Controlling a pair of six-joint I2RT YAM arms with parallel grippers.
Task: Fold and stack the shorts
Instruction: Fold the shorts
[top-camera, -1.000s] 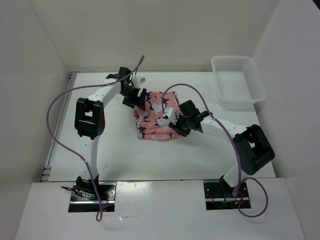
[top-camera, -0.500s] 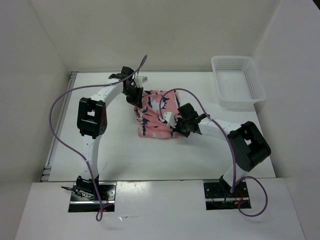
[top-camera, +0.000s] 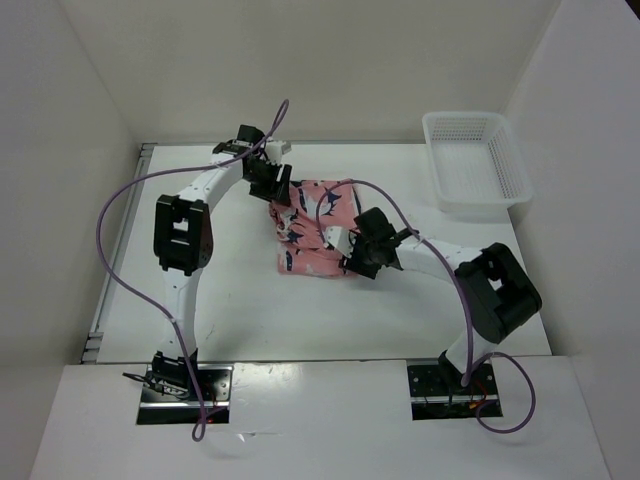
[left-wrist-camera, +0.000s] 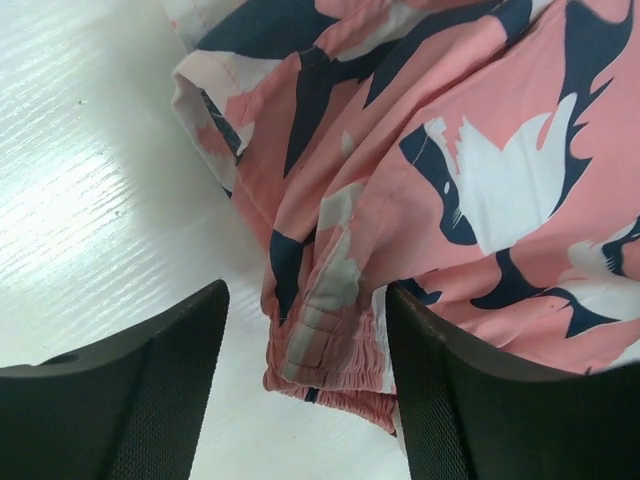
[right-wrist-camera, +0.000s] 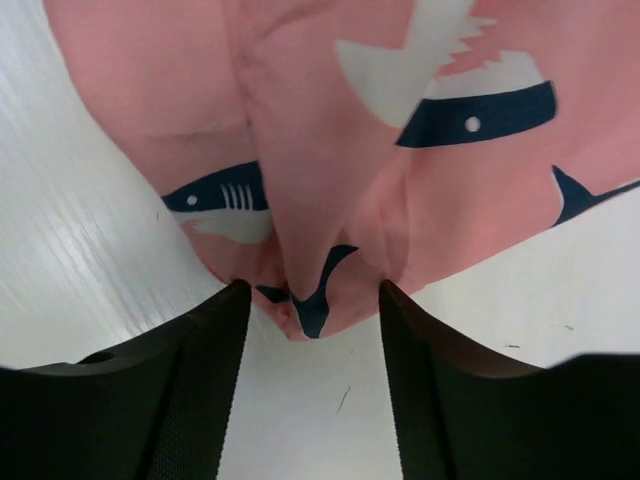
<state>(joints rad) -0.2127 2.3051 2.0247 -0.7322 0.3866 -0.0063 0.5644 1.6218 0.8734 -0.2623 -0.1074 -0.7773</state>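
Note:
The salmon-pink shorts (top-camera: 312, 222) with navy-and-white shapes lie crumpled on the white table between the two arms. My left gripper (top-camera: 274, 190) sits at their far left corner. In the left wrist view the gathered waistband (left-wrist-camera: 330, 330) lies between the open fingers of the left gripper (left-wrist-camera: 305, 300), with a gap on the left side. My right gripper (top-camera: 350, 256) is at the shorts' near right edge. The right wrist view shows a folded hem (right-wrist-camera: 320, 290) of the shorts (right-wrist-camera: 330, 130) between the spread fingers of the right gripper (right-wrist-camera: 312, 292), resting on the table.
A white plastic mesh basket (top-camera: 476, 166) stands at the back right of the table. White walls close in the table on the left, back and right. Purple cables loop above both arms.
Both grippers squeezed down on the fabric earlier and have spread apart again. The right arm has shifted slightly left, and the shorts are bunched a little more.

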